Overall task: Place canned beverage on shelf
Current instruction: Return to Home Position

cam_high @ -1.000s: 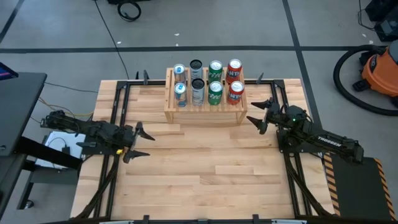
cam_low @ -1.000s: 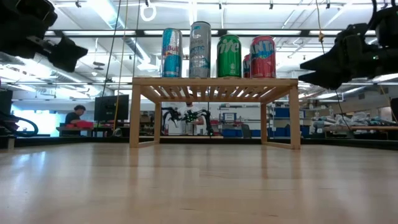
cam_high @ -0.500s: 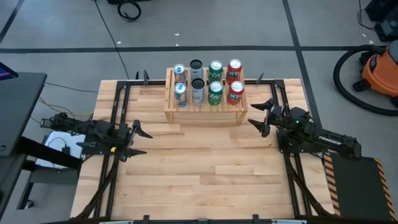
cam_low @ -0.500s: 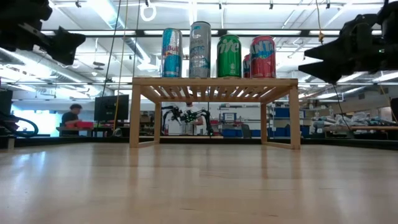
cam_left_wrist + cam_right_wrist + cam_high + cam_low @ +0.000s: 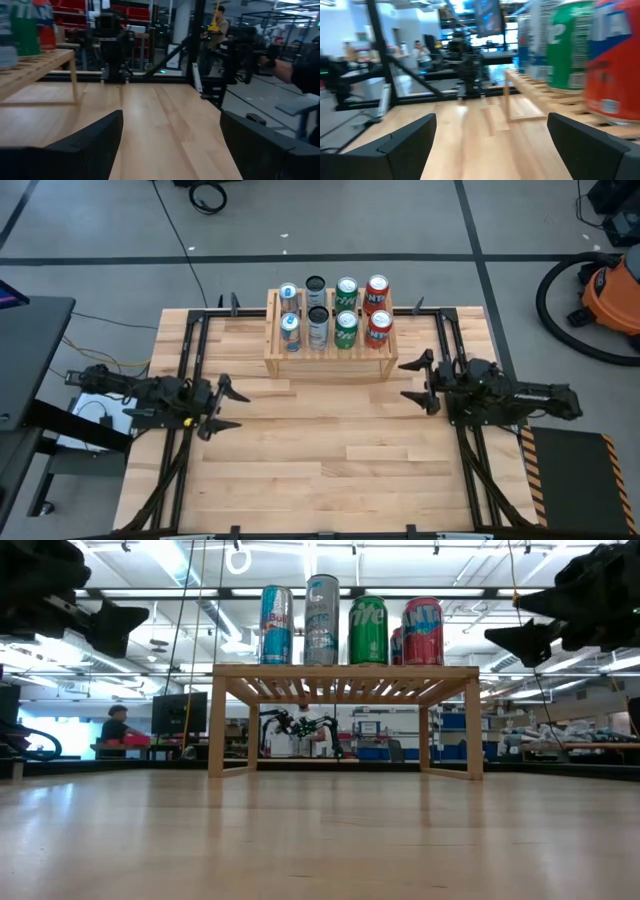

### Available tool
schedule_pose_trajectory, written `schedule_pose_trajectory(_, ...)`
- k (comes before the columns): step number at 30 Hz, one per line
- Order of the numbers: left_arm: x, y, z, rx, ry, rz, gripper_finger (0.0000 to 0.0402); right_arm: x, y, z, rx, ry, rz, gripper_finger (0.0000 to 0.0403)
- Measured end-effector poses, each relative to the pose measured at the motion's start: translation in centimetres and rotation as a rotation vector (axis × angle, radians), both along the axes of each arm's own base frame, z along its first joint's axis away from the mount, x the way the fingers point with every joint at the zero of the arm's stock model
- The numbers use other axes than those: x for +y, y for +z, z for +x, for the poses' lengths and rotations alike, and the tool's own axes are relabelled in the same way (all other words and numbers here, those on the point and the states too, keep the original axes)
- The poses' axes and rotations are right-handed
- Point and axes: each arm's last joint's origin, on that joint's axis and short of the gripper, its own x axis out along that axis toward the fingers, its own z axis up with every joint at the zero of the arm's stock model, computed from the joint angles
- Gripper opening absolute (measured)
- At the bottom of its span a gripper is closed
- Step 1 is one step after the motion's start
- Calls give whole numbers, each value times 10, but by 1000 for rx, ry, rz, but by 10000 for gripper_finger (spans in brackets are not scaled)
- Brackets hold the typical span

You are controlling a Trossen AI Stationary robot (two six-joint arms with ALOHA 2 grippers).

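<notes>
The shelf (image 5: 330,360) sits at the far middle of the bench (image 5: 320,465) and it's loaded: eight cans, two rows of four. Columns go blue cans (image 5: 290,326), silver cans (image 5: 318,323), green cans (image 5: 345,326), red cans (image 5: 379,326). The left gripper (image 5: 240,411) hangs over the bench's left side, fingers spread, holding nothing. The right gripper (image 5: 404,381) is just off the shelf's right end, also spread wide and empty.
</notes>
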Motion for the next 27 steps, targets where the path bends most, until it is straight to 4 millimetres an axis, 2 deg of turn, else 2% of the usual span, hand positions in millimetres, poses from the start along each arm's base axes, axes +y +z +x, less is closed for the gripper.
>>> schedule_pose_trajectory(11,17,-1,3,2,179,1,334,19,0,0,0,202,0,391)
schedule_pose_trajectory(16,23,-1,3,3,243,0,334,21,0,0,0,215,0,391)
schedule_pose_trajectory(27,22,0,3,-5,232,-1,334,20,0,0,1,211,0,391)
